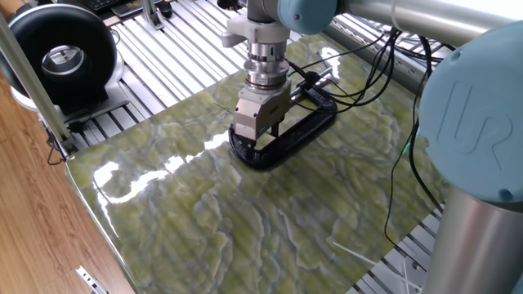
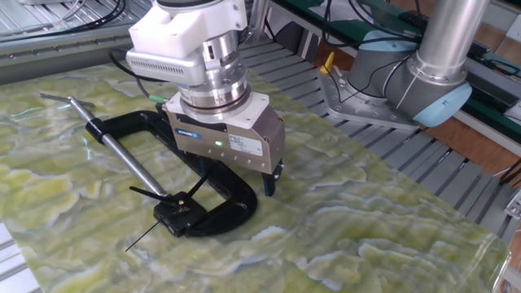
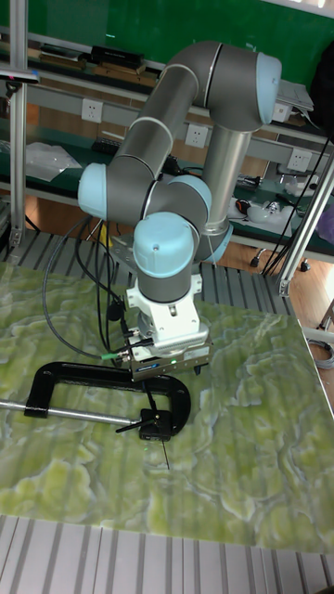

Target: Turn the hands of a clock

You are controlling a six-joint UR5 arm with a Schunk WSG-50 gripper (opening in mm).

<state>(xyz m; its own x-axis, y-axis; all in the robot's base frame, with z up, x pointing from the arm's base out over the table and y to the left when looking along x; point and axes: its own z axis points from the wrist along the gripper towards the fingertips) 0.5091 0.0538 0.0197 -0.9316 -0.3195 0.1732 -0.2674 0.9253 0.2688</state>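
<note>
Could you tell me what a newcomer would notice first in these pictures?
Probably the robot's claw, hanging low over the curved end of the black C-clamp that lies on the green marbled table. Next, the clamp's long silver screw, and the round black ring-shaped device beyond the table's corner.

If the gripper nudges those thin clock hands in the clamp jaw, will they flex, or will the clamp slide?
The hands look needle-thin, so they would probably spin or bend easily. The C-clamp lies flat and looks like solid metal, so it likely stays put under a light nudge. The marble-patterned table looks glossy, so a harder push from the gripper might slide it.
</note>
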